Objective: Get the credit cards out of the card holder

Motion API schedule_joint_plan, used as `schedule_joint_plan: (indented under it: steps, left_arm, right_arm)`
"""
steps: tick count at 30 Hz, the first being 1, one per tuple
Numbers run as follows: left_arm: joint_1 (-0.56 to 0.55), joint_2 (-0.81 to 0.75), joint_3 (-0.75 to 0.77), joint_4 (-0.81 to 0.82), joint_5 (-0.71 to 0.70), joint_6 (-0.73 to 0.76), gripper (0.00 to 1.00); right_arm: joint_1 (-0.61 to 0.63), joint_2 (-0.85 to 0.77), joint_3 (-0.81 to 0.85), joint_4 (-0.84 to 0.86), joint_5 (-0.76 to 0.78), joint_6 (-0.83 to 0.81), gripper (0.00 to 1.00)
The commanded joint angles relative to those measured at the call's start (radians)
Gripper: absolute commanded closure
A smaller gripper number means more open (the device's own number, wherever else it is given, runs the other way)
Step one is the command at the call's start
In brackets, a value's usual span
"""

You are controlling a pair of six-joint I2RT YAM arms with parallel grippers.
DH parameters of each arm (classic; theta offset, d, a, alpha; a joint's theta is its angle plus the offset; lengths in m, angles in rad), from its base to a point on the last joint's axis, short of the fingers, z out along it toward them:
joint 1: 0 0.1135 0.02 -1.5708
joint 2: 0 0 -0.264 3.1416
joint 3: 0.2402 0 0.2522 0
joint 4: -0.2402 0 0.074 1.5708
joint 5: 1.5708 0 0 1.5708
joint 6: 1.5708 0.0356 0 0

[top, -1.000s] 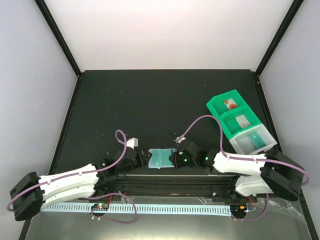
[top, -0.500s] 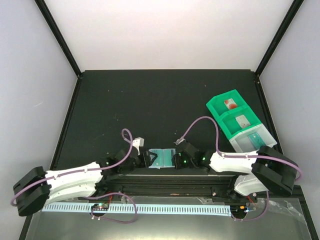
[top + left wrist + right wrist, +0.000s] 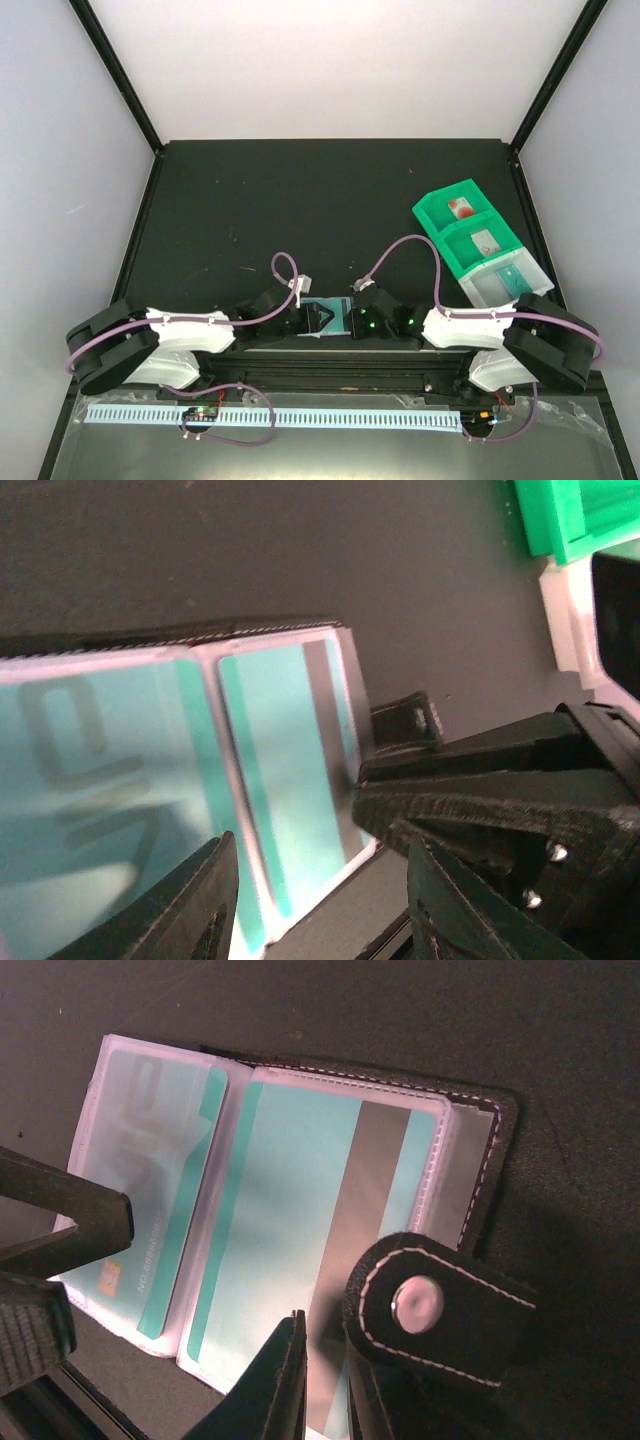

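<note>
The card holder [image 3: 470, 1160] lay open on the table [image 3: 300, 200] between both arms, teal credit cards [image 3: 290, 1210] in its sleeves. The right tool [image 3: 325, 1360] pinched its near edge; the left tool [image 3: 320, 880] stood spread over it.

a lab-like robot test cell is suggested, though little is seen: a black table [image 3: 330, 200] is walled by white panels [image 3: 330, 60] beyond the left arm [image 3: 190, 335] and right arm [image 3: 470, 325].

Both arms stretch low, left gripper [image 3: 316, 318] spread, right gripper [image 3: 350, 318] narrowed (tips facing inward).
</note>
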Motion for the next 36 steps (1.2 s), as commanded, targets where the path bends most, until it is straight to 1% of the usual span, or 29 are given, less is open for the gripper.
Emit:
schedule_joint_plan:
  steps: [1,6,10,15,22,27,29,32,36]
  left_arm:
    - [0.004,0.046,0.037,0.067,-0.009,0.012,0.52]
    - [0.011,0.073,0.033,0.053,-0.032,0.009,0.53]
    - [0.011,0.08,0.024,0.063,-0.036,0.004,0.54]
    - [0.015,0.101,0.019,0.085,-0.031,0.003,0.54]
    - [0.016,0.114,0.016,0.092,-0.025,-0.007,0.55]
    - [0.016,0.116,0.02,0.08,-0.027,-0.002,0.55]
    - [0.016,0.118,0.017,0.077,-0.03,-0.005,0.55]
    - [0.016,0.107,0.024,0.031,-0.035,0.001,0.55]
    - [0.016,0.102,0.022,0.027,-0.045,-0.003,0.55]
  right_arm:
    - [0.001,0.01,-0.031,-0.041,0.03,0.009,0.84]
    - [-0.001,-0.036,-0.009,-0.075,0.037,-0.006,0.83]
    - [-0.01,-0.103,0.037,-0.147,0.121,-0.052,0.78]
    - [-0.037,-0.105,0.052,-0.106,0.065,-0.067,0.77]
    - [-0.04,-0.021,0.097,-0.104,0.086,-0.08,0.84]
    - [-0.039,0.03,0.091,-0.114,0.117,-0.081,0.89]
    - [-0.039,0.051,0.076,-0.106,0.133,-0.077,0.9]
    - [-0.038,0.068,0.056,-0.11,0.162,-0.071,0.91]
    - [-0.038,0.073,0.021,-0.066,0.147,-0.066,0.91]
